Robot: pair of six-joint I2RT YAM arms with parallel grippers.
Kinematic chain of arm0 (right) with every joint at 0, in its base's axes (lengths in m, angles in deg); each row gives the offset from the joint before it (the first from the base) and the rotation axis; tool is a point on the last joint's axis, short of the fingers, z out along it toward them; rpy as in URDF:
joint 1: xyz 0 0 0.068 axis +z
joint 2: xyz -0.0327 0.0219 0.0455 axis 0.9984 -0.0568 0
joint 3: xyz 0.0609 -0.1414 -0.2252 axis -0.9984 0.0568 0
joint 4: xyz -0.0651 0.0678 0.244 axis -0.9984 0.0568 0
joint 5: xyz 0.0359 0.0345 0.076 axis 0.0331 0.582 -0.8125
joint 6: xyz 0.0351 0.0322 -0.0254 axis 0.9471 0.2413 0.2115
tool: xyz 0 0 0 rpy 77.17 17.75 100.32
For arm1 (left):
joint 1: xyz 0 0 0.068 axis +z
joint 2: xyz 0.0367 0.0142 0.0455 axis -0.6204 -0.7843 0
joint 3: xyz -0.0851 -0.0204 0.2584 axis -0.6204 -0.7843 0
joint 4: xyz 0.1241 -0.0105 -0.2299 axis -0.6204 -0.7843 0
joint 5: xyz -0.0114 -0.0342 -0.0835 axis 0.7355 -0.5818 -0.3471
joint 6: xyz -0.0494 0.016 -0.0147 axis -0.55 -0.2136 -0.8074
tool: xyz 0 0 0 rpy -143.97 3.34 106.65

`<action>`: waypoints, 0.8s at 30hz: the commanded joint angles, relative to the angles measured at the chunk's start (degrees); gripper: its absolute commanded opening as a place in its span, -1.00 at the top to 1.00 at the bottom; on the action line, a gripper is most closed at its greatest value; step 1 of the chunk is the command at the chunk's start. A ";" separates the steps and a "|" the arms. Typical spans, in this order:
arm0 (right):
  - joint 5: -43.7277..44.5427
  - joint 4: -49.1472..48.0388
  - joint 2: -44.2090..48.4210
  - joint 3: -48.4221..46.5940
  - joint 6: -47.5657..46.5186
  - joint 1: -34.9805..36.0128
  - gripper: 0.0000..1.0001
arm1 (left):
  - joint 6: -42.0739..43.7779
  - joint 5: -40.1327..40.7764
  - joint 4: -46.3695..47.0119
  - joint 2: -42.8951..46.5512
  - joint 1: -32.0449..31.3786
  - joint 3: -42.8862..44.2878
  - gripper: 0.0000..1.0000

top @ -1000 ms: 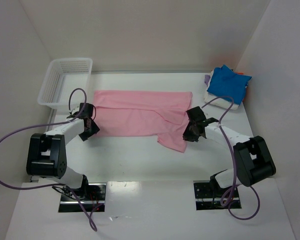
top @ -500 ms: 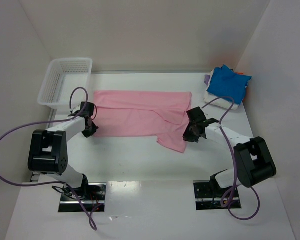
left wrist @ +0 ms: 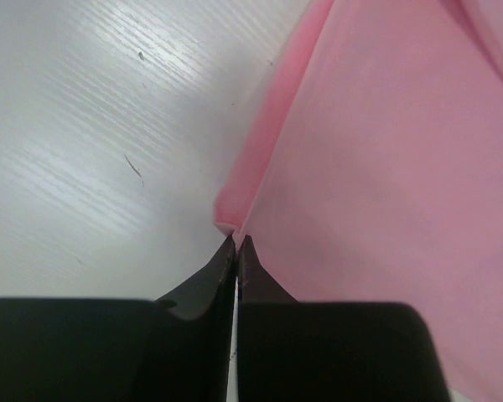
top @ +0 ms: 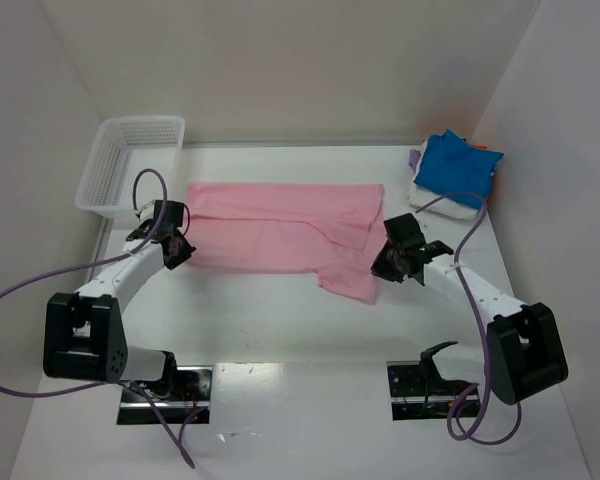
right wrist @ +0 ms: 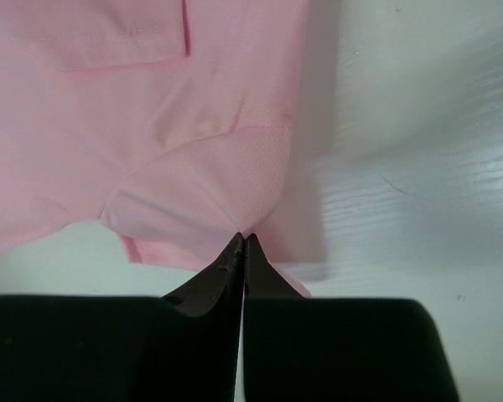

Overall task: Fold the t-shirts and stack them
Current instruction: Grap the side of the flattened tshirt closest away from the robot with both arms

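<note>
I see the pink t-shirt (top: 270, 225) spread flat across the middle of the table (top: 280, 330), long side running left to right. Part of its right end is folded over, and one sleeve points toward the near edge. My left gripper (top: 177, 246) sits low at the shirt's near left corner. On the left wrist camera its fingertips (left wrist: 226, 255) are pressed tight together, right where the pink corner meets them, so I read it as clenched on that corner. My right gripper (top: 390, 263) is at the shirt's right end, beside the sleeve. Its wrist camera shows the tips (right wrist: 233, 251) pinched together on the edge of the pink cloth, which lifts a little off the table there. The blue t-shirt (top: 458, 165) lies on top of a white t-shirt (top: 442, 207) in the far right corner. A white mesh basket (top: 102, 192) stands in the far left corner, apart from the pink shirt.
</note>
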 commanded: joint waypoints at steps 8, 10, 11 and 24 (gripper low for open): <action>3.50 6.73 8.61 -3.20 1.94 -0.60 1.00 | 3.37 -1.46 -3.28 7.49 -0.01 3.39 1.00; 4.03 6.74 8.62 -4.91 1.94 -1.07 1.00 | 3.90 -0.24 -3.28 8.02 -0.01 4.10 1.00; 4.03 6.74 8.62 -5.57 1.94 -1.64 1.00 | 4.07 0.24 -3.11 7.82 -0.01 4.89 1.00; 2.36 -1.24 -3.04 -15.36 -4.07 -8.24 1.00 | 7.34 4.99 3.52 -4.03 1.07 13.05 1.00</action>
